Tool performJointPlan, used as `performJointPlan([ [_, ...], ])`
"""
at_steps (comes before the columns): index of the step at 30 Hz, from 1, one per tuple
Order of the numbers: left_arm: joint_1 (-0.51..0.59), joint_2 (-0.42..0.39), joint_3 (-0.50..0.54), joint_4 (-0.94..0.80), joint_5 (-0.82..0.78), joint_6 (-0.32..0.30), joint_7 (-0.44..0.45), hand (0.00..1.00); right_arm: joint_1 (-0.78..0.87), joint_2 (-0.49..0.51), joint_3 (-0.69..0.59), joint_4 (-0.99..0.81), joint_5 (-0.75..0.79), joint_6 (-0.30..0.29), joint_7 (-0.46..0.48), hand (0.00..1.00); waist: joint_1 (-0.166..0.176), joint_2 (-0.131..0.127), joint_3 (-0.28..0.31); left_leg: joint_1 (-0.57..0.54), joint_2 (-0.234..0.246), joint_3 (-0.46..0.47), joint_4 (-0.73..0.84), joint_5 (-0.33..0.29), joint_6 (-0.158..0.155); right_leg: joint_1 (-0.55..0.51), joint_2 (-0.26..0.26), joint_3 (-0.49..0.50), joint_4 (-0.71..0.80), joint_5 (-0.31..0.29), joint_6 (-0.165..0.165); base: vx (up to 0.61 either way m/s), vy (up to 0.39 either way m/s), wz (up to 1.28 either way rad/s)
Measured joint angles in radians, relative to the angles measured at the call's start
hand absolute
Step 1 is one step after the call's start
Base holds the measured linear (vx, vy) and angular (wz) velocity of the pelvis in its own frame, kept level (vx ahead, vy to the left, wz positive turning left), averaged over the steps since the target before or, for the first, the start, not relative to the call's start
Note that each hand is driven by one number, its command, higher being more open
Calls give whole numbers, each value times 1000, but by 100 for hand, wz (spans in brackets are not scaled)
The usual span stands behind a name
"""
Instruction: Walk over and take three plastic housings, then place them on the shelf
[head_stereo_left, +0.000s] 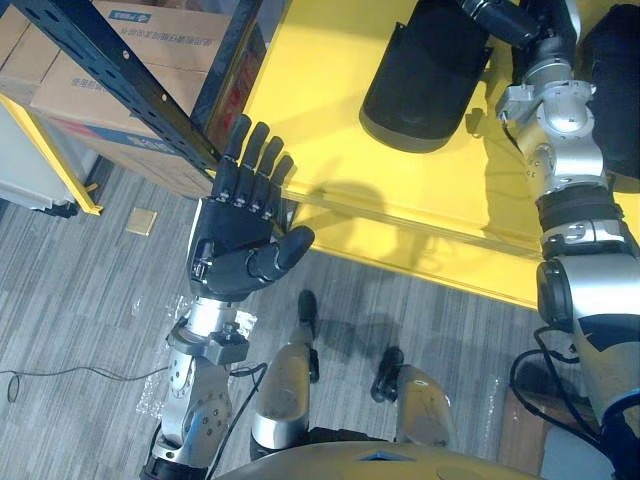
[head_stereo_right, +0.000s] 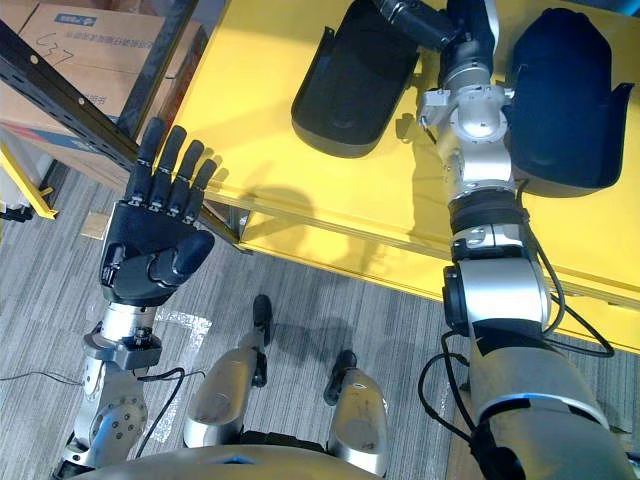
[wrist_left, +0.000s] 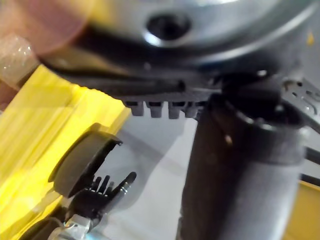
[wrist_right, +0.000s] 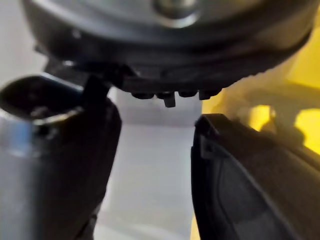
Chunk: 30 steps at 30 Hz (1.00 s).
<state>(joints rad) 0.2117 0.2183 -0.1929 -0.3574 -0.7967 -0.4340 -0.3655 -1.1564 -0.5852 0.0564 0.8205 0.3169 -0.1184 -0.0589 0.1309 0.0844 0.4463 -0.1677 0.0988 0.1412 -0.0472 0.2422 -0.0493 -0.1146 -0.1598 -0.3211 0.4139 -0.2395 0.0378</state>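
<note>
1. My left hand (head_stereo_left: 235, 245) is held out over the grey floor (head_stereo_left: 80, 300), just off the near edge of the yellow desk (head_stereo_left: 330, 120). It is released, palm up, with the fingers straight and together and the thumb stretched out to the side. It holds nothing.
2. My right arm reaches across the desk between two black plastic housings.
3. My right hand (wrist_left: 97, 197) is at the far end of the nearer housing (head_stereo_right: 350, 85). In the left wrist view its fingers are spread and straight, so it is released, not clenched. I cannot tell whether it touches the housing's edge.
4. The second housing (head_stereo_right: 560, 95) lies on the desk on the other side of my right forearm, close beside it.
5. A black shelf upright (head_stereo_left: 110, 65) slants across just beyond my left fingertips, with cardboard boxes (head_stereo_left: 150, 45) behind it.
</note>
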Motion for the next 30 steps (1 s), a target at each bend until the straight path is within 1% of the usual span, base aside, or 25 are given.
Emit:
performJointPlan([
  [3,21,-5,1,-1,0,0,-18,100,7,-42,13,-114,-38,-1,-18,100,-21,1,-2,30,3,1,-20,4,0,40,13,-2,-48,21,4,17,12,-5],
  [5,30,-6,2,-1,1,0,-28,100,41,-106,10,-302,-48,-5,-23,100,-35,3,-7,42,6,11,-34,4,0,65,26,1,-100,49,10,36,36,-12],
  [6,30,-6,6,-1,1,0,-32,100,66,-135,2,-394,-48,-7,-22,100,-39,2,-7,48,7,17,-35,1,4,76,30,6,-122,62,12,50,41,-19],
  [7,30,-6,14,-1,4,0,-32,100,107,-155,-15,-503,-48,-16,-19,100,-51,-3,-11,60,5,29,-35,-4,8,93,32,13,-153,77,18,40,45,-27],
  [8,31,-6,24,0,12,0,-32,100,164,-158,-41,-608,-49,-28,-17,100,-59,-10,-25,73,3,44,-35,-13,9,105,31,26,-178,88,24,32,48,-28],
  [9,33,-6,27,0,15,0,-32,100,198,-158,-52,-652,-49,-31,-17,100,-62,-15,-39,74,1,51,-35,-17,10,107,31,33,-189,93,26,59,49,-28],
  [11,35,-3,35,7,45,-3,-27,100,372,-158,-111,-803,-60,-45,-6,100,-84,-41,-110,78,-2,77,-35,-33,12,117,31,54,-234,113,33,95,42,-28],
  [12,35,-1,37,9,59,-5,-22,100,417,-159,-132,-834,-70,-47,-2,100,-88,-47,-123,81,-3,84,-36,-36,12,120,31,59,-244,117,35,80,25,-30],
  [14,35,13,36,28,79,-7,1,100,586,-158,-219,-932,-70,-48,5,100,-114,-66,-161,96,-4,108,-37,-49,10,134,31,81,-272,131,38,46,23,-30],
  [15,34,16,37,39,97,-9,9,100,633,-157,-247,-957,-64,-48,6,100,-119,-68,-173,96,-4,113,-37,-51,10,134,32,85,-280,135,39,29,27,-28],
  [16,38,20,43,51,108,-9,22,100,721,-148,-304,-1002,-60,-49,8,100,-136,-70,-190,96,-4,123,-38,-55,10,133,32,95,-291,140,40,22,23,-21],
  [17,42,20,47,52,117,-9,30,100,762,-137,-331,-1023,-60,-48,9,100,-140,-71,-196,97,-4,130,-38,-56,11,132,32,101,-295,143,40,29,26,-30],
  [19,52,20,65,52,141,-9,49,100,924,-51,-435,-1104,-61,-56,8,100,-168,-72,-212,107,-2,154,-39,-61,10,129,32,124,-302,147,41,12,22,-30],
  [20,56,19,67,52,144,-9,52,100,968,-24,-454,-1118,-61,-61,9,100,-172,-72,-220,108,-1,161,-39,-63,9,128,33,133,-306,150,40,35,15,-31],
  [21,63,14,76,51,146,-9,59,100,1073,48,-484,-1146,-54,-65,13,100,-187,-72,-241,114,1,177,-39,-68,7,131,36,143,-318,160,41,47,10,-30],
  [23,64,9,87,47,163,-9,67,100,1169,126,-495,-1163,-24,-67,31,100,-193,-74,-253,125,5,197,-39,-74,4,133,38,164,-322,164,40,44,7,-35],
  [25,67,-4,93,26,186,-9,74,100,1325,263,-487,-1172,25,-66,46,100,-198,-76,-269,143,10,222,-41,-81,2,136,41,185,-322,165,39,31,4,-34],
  [27,80,-20,93,10,190,-10,74,100,1409,341,-463,-1172,55,-66,71,100,-203,-76,-287,144,13,238,-42,-83,1,135,42,195,-322,166,38,30,6,-22],
  [28,87,-29,93,0,208,-16,75,100,1461,388,-432,-1170,75,-67,78,100,-211,-77,-291,149,15,244,-42,-84,1,136,42,200,-320,167,39,22,12,-25],
  [30,100,-39,91,-6,232,-28,75,100,1514,448,-393,-1160,104,-68,72,100,-214,-78,-298,162,18,265,-42,-88,1,138,43,213,-316,168,40,-12,21,-22],
])
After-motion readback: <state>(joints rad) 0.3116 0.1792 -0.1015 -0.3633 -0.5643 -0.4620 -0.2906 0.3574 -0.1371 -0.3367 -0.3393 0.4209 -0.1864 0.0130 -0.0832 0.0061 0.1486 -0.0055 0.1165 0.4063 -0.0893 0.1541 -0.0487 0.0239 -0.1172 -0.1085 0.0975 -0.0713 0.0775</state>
